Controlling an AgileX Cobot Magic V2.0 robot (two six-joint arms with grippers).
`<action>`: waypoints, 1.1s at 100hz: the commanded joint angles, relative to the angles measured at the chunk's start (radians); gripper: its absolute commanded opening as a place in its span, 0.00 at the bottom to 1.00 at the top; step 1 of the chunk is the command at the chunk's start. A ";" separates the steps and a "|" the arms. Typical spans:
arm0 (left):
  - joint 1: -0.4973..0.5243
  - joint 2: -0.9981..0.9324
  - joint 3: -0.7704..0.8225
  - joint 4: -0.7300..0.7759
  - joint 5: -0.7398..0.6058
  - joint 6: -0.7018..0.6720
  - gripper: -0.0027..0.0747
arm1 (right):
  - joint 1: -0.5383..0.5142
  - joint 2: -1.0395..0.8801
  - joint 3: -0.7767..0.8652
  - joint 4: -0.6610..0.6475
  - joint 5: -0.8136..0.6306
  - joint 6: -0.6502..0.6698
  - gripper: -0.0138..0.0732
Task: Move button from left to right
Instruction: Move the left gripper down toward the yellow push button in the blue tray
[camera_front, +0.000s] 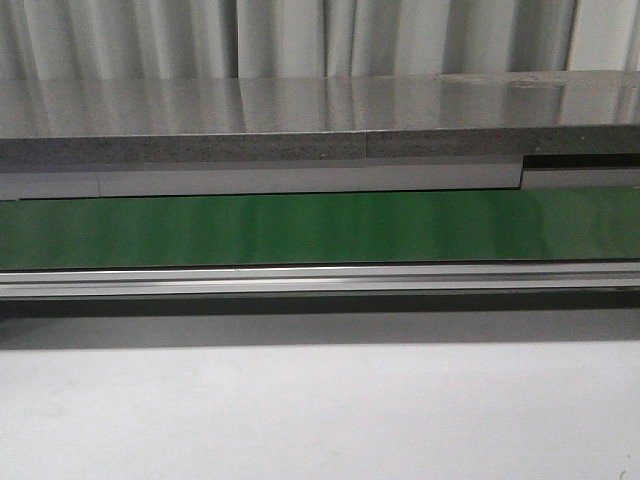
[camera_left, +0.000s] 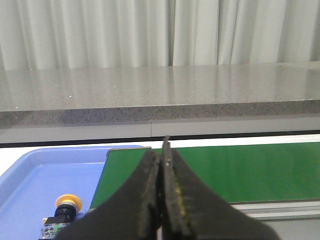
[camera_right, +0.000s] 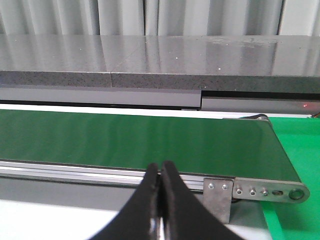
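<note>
Left claw (camera_left: 161, 200), button (camera_left: 64, 212) in tray (camera_left: 30, 175)

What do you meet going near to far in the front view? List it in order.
White tabletop → aluminium conveyor rail → green conveyor belt → grey stone counter → pale curtain. Neither gripper and no button shows in this view.

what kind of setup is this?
Likely a factory-style sorting test cell: a green conveyor belt on a metal frame, a blue tray holding a button, curtains behind.
</note>
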 joint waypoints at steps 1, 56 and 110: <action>-0.008 -0.032 0.044 0.002 -0.082 -0.006 0.01 | 0.002 -0.016 -0.018 -0.007 -0.086 -0.004 0.08; -0.008 -0.032 0.037 0.002 -0.112 -0.006 0.01 | 0.002 -0.016 -0.018 -0.007 -0.086 -0.004 0.08; -0.008 0.162 -0.518 0.003 0.462 -0.006 0.01 | 0.002 -0.016 -0.018 -0.007 -0.086 -0.004 0.08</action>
